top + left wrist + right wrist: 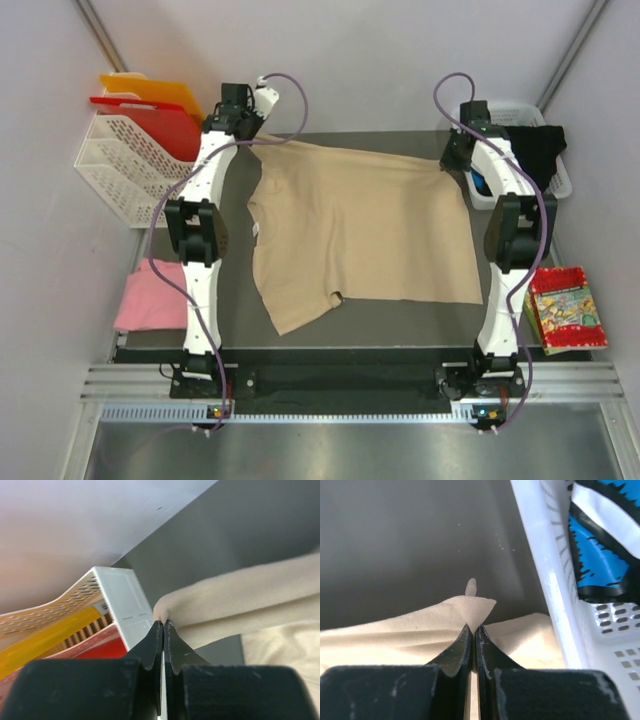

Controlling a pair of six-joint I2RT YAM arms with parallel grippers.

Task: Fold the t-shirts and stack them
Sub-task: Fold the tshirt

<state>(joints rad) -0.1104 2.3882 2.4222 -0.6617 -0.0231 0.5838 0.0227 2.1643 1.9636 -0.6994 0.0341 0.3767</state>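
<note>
A beige t-shirt lies spread across the dark table, its far edge lifted between both arms. My left gripper is shut on the shirt's far left corner, and my right gripper is shut on the far right corner. A pink t-shirt lies folded at the left edge of the table, beside the left arm. A black t-shirt with blue-and-white print sits in the white basket at the back right.
A white slotted rack at the back left holds a red board and an orange board. A white basket stands back right. A colourful printed packet lies at the right edge. Walls close in on three sides.
</note>
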